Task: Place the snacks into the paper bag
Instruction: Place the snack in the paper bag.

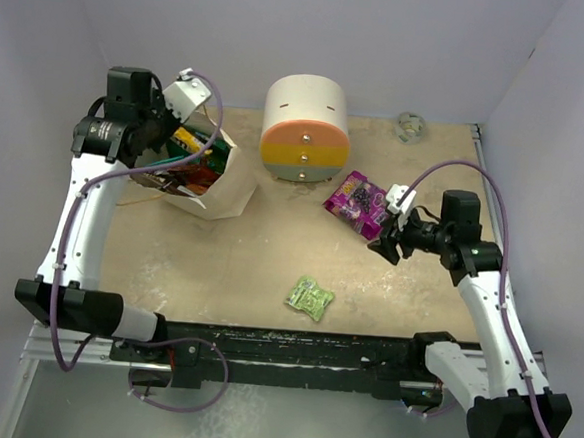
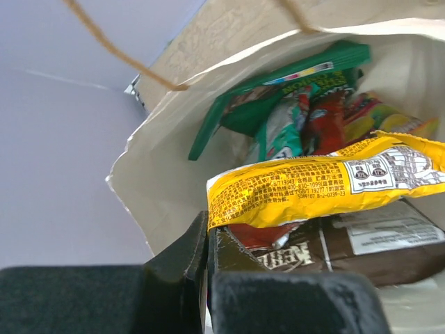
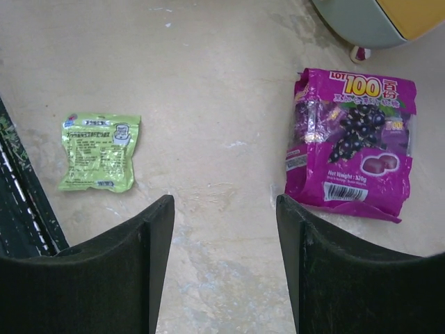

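1. The task is most of the way done. The paper bag [image 1: 226,189] stands open at the table's [image 1: 260,252] far left and already holds several snacks: a green packet [image 2: 278,90], a yellow packet [image 2: 313,184], a brown packet [image 2: 348,247] and something red.
2. Two snacks remain on the table: the purple packet [image 3: 351,139] and the lime-green packet [image 3: 99,152], both lying flat and well apart.
3. The left gripper [image 2: 207,223] is in the bag's mouth with its jaws close together at the yellow packet's corner. I cannot tell whether they pinch it.
4. The right gripper [image 3: 224,209] hangs between the two loose packets, jaws wide and empty.
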`<state>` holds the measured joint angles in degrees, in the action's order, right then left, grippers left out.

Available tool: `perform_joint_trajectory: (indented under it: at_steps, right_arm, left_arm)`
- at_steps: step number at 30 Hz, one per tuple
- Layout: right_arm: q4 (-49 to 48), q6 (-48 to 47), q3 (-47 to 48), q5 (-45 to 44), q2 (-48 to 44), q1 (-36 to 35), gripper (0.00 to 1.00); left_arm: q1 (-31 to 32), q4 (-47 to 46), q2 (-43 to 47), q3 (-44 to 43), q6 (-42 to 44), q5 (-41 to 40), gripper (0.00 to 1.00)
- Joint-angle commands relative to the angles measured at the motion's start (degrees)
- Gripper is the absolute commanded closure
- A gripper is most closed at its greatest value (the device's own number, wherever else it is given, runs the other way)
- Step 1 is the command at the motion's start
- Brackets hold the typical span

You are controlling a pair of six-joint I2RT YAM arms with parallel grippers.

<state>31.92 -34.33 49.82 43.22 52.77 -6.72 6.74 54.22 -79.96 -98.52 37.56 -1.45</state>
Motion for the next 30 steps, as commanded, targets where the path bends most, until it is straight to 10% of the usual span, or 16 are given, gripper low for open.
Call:
perform_joint_trajectory:
  at_steps: [1,19,30]
  right_arm:
    - [-2.91,1.12,-0.23,2.68,-1.14,1.34,0.37]
    - [-3.1,1.62,-1.48,3.48,-2.98,3.38,0.36]
    - [-5.11,0.35,-1.34,1.98,-0.28,3.38,0.21]
  left_arm:
    - [-4.4,-6.19,-1.48,-0.12,-3.67,0.46,1.0]
    - [-7.09,-10.45,-6.98,6.54,-14.21,0.97,0.99]
    - [-7.09,-10.38,-3.62,9.0,-14.28,0.84,0.51]
